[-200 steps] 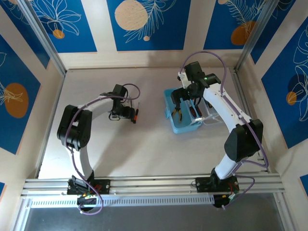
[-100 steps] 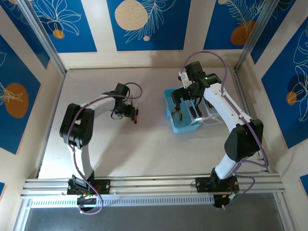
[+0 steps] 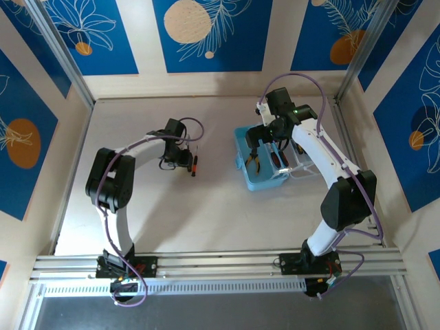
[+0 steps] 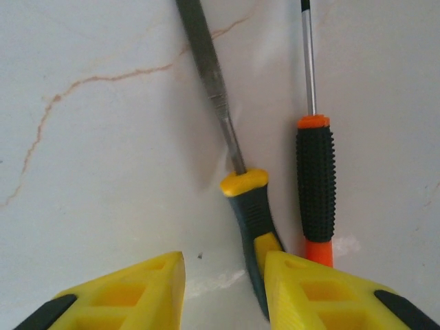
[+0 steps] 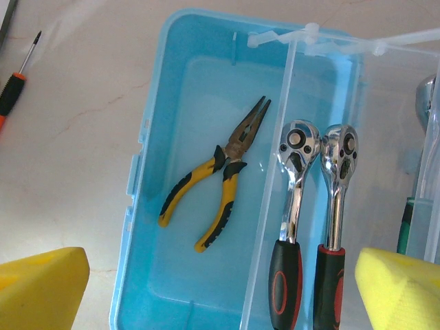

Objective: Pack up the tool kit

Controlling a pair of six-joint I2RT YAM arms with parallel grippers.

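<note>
Tool kit case (image 3: 263, 181) sits on the table (image 3: 206, 213) right of centre, with its lid open. Packing status: partly complete.

Left side: two tools lie loose on the table, well apart from the case.
- A yellow-collared tool (image 4: 249, 206) with a dark handle and a flat metal shank.
- An orange-and-black screwdriver (image 4: 315, 175), just beside it on its right and roughly parallel.

Neither has been moved to the case yet.

Right side: the yellow-handled pliers (image 5: 213, 180) lie in the blue tray. Two ratchet wrenches (image 5: 295, 206) lie side by side just right of the pliers, beyond a clear plastic edge (image 5: 265, 240). Whether that edge is a divider or the lid cannot be determined. The lid has not been closed.

Left gripper (image 4: 223, 292): low over the table, straddling the handle end of the yellow-collared tool, with the jaws partly apart. The handle lies against the inner face of the right-hand finger (image 4: 323, 289), and bare table shows between it and the other finger (image 4: 130, 295). Nothing is pinched. The screwdriver handle runs under that same right-hand finger, so a grasp here could disturb it.

Right gripper (image 5: 220, 295): above the case, jaws spread wide, holding nothing and touching nothing.
</note>
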